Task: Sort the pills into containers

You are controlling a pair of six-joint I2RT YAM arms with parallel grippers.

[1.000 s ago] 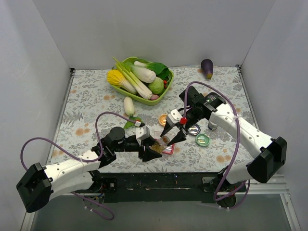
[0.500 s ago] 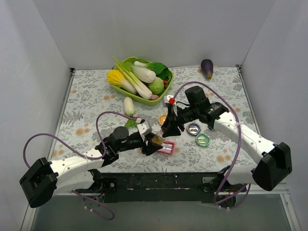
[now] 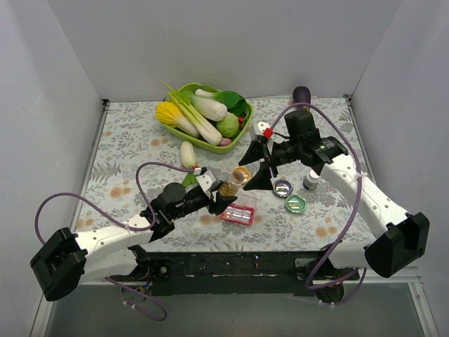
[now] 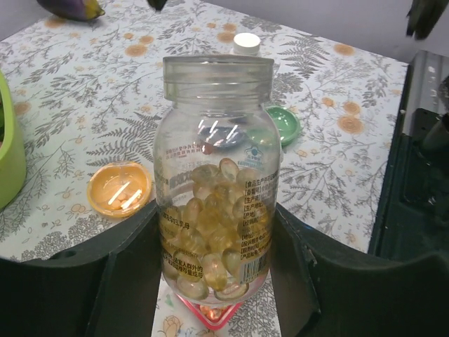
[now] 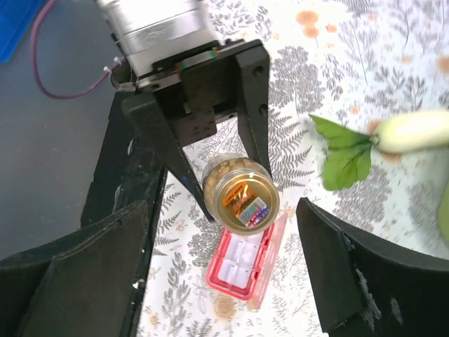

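My left gripper is shut on a clear bottle of yellow capsules and holds it tilted just behind the pink-red compartment box. In the left wrist view the bottle fills the gap between the fingers, with a corner of the box below it. My right gripper is open and empty, hovering above. Its view looks down on the bottle's gold top and the open box. I cannot make out loose pale pills.
An orange cap lies behind the bottle. A bluish lid, a green lid and a dark white-capped bottle sit to the right. The green vegetable bowl, a white radish and an eggplant lie further back.
My left gripper has carried the bottle from over the box to just behind it, uncovering the box. My right gripper has drawn back, still open.
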